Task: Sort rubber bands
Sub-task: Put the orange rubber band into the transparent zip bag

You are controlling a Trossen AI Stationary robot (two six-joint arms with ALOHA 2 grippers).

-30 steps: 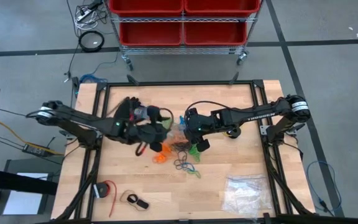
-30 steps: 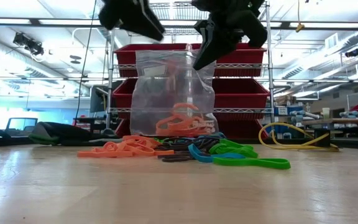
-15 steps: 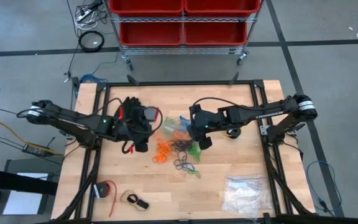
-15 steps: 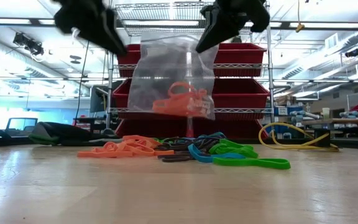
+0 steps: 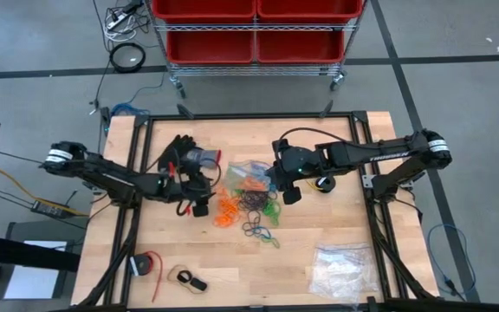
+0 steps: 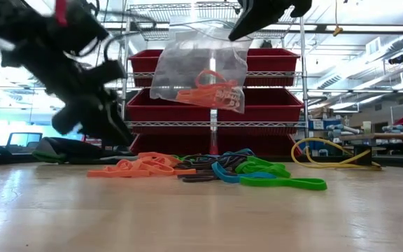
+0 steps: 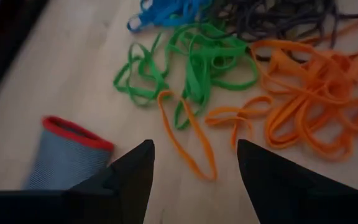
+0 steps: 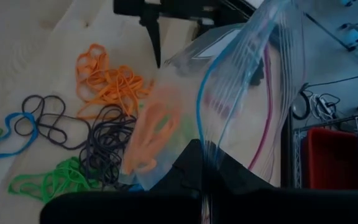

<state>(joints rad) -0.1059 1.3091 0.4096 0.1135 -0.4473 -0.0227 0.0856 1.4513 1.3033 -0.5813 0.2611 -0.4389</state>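
While our right gripper (image 6: 247, 28) stays clamped on a clear zip-top plastic bag (image 6: 200, 73) holding orange loops, lifted above the table, our left gripper (image 7: 194, 180) hovers, fingers apart, over the thin orange, green, blue and black rubber bands (image 5: 249, 210) heaped mid-table.

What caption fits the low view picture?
Right gripper lifts a clear bag of orange bands above the rubber bands on the table.
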